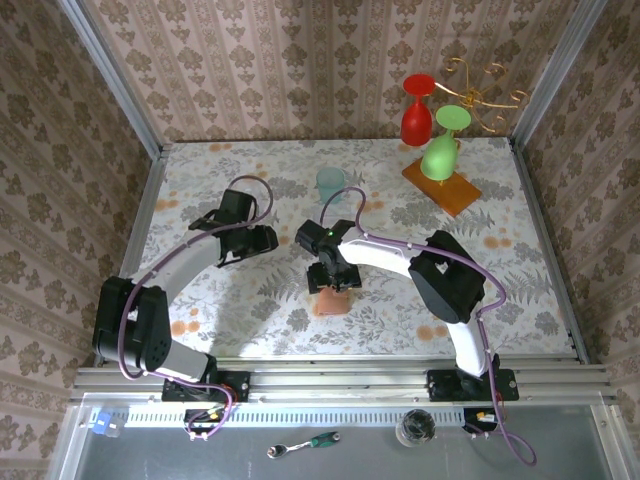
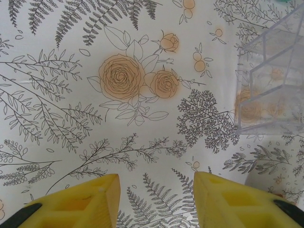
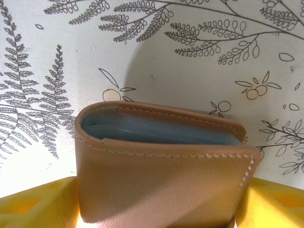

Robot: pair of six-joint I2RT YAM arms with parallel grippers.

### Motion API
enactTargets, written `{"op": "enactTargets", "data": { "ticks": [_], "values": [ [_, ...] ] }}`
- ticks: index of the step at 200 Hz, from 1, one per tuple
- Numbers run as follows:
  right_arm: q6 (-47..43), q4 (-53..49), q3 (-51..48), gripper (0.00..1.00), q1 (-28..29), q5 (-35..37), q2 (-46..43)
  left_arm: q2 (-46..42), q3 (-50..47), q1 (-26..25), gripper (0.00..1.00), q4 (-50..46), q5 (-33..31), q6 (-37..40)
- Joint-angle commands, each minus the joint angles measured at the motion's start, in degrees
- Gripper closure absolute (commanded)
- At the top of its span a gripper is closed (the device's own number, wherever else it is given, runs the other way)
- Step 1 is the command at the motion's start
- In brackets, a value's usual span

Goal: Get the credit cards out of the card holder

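Right gripper (image 3: 156,205) opens with the wallet (image 3: 161,178) between its yellow fingers (image 3: 33,202). In the top view it sits at frame centre (image 1: 331,280), with the wallet (image 1: 330,301) just below it. One wallet is visible: folded tan leather with pale stitching, and a grey-blue layer at its open upper edge; I cannot tell whether that is a card. Left gripper (image 2: 156,199) hovers part open above bare cloth, left of centre in the top view (image 1: 250,240). The table (image 1: 520,270) has a white cloth printed with ferns and orange roses, and beige patterned walls (image 1: 300,60) enclose it. One teal cup (image 1: 330,182) stands above centre. Two upturned goblets, red (image 1: 416,118) and green (image 1: 440,155), stand over one wooden slab (image 1: 445,192) at upper right. One clear box (image 2: 270,80) lies beside the left gripper.
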Motion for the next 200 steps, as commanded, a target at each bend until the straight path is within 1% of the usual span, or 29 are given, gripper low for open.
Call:
{"op": "enactTargets", "data": {
  "ticks": [1,43,81,118,155,200],
  "values": [
    [-0.5,-0.9,-1.0,0.15,0.3,1.8,-1.6,-1.6,-1.1,-0.2,0.54,0.4,1.3,-1.0],
    [-1.4,1.0,-2.3,0.06,0.4,2.8,-4.9,-2.0,-2.3,-0.6,0.52,1.3,4.2,-1.2],
    [-1.5,3.1,-4.2,0.06,0.5,4.2,-8.7,-2.3,-3.4,-0.6,0.52,1.9,6.2,-1.1],
    [-1.1,4.9,-7.2,0.11,0.5,4.3,-12.8,-3.2,-3.4,-0.6,0.52,2.0,8.0,-1.0],
    [-0.2,6.5,-9.3,0.16,0.6,1.7,-13.1,-3.5,-4.1,-0.7,0.52,3.0,8.6,-1.4],
    [2.1,6.6,-10.5,0.17,1.5,1.5,-13.6,-3.9,-5.6,-0.9,0.53,3.5,10.1,-2.0]
  ]
}}
